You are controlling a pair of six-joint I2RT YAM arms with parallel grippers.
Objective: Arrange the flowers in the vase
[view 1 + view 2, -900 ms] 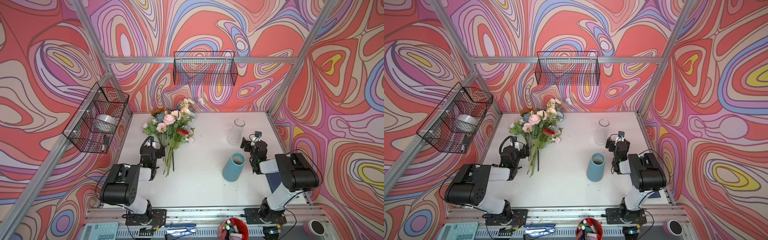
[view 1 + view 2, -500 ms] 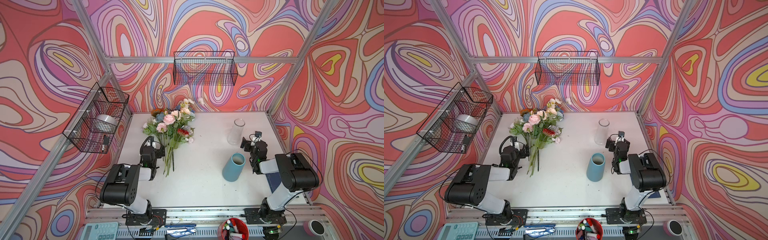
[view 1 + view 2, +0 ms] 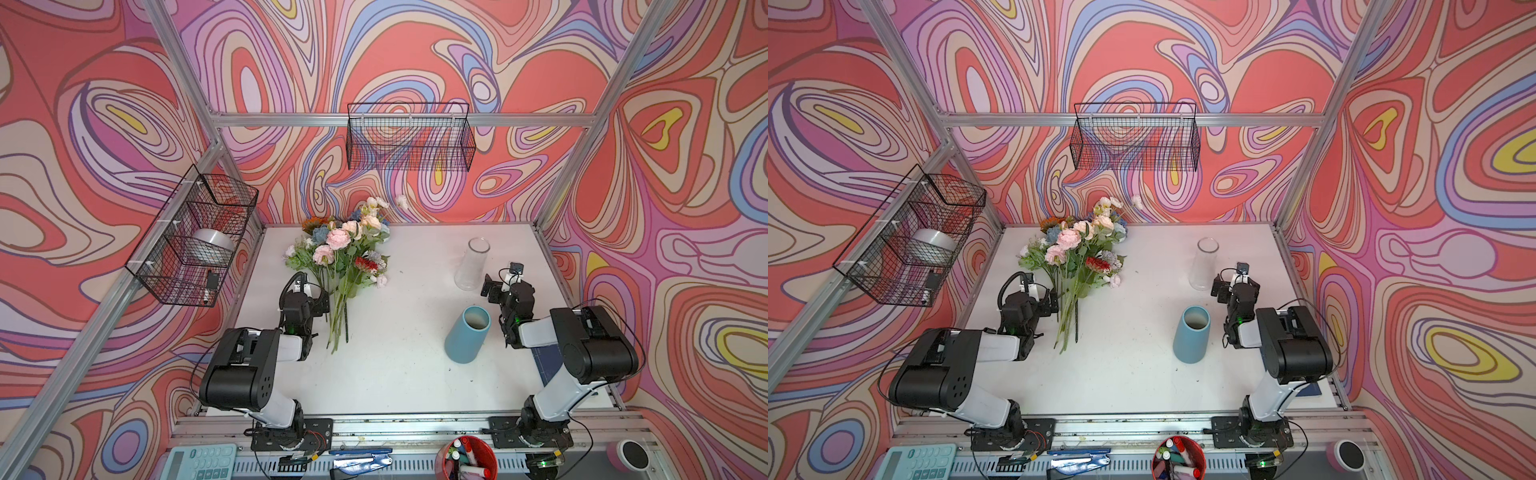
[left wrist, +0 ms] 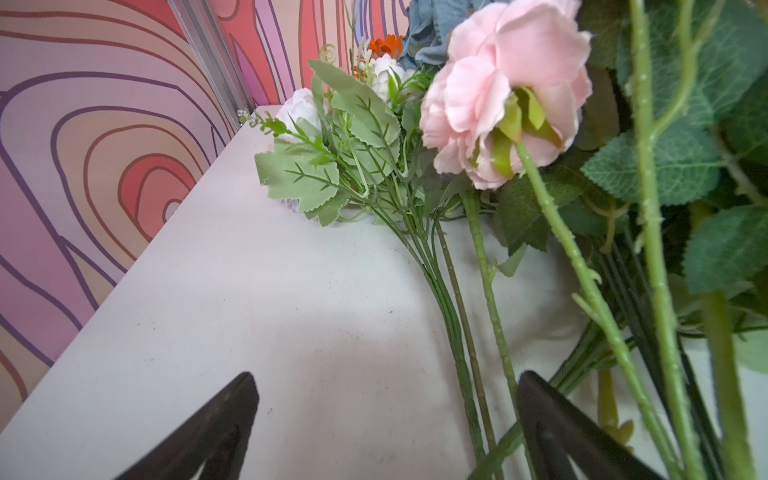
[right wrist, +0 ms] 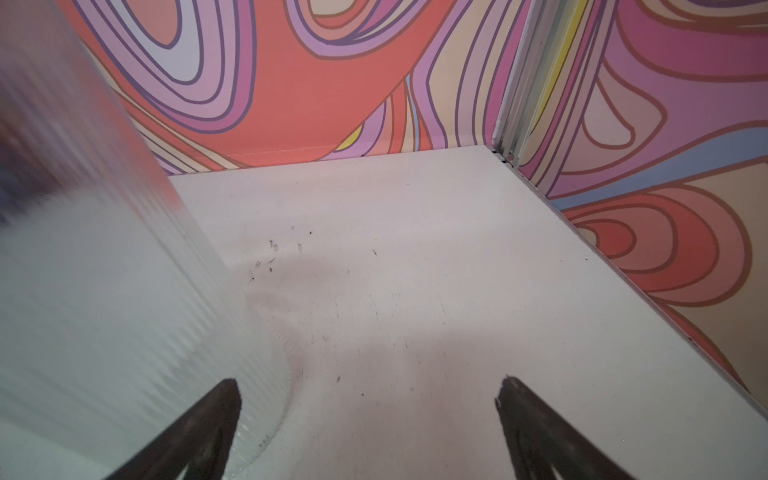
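Note:
The flowers (image 3: 345,257) (image 3: 1077,257) lie in a bunch on the white table (image 3: 395,374) at the back left, stems pointing forward. In the left wrist view a pink rose (image 4: 507,95) and green stems (image 4: 469,316) show close up. My left gripper (image 3: 308,293) (image 4: 386,386) stands open beside the stems; a few thin stems run between its jaws, near one finger. A teal vase (image 3: 467,334) (image 3: 1192,334) stands at the right, a clear ribbed glass vase (image 3: 471,264) (image 5: 95,291) behind it. My right gripper (image 3: 506,286) (image 5: 368,386) is open and empty, beside the glass vase's base.
Black wire baskets hang on the back wall (image 3: 409,139) and the left wall (image 3: 195,237), the latter holding a tape roll. A red cup of markers (image 3: 467,457) and a calculator (image 3: 199,461) sit at the front edge, below the table.

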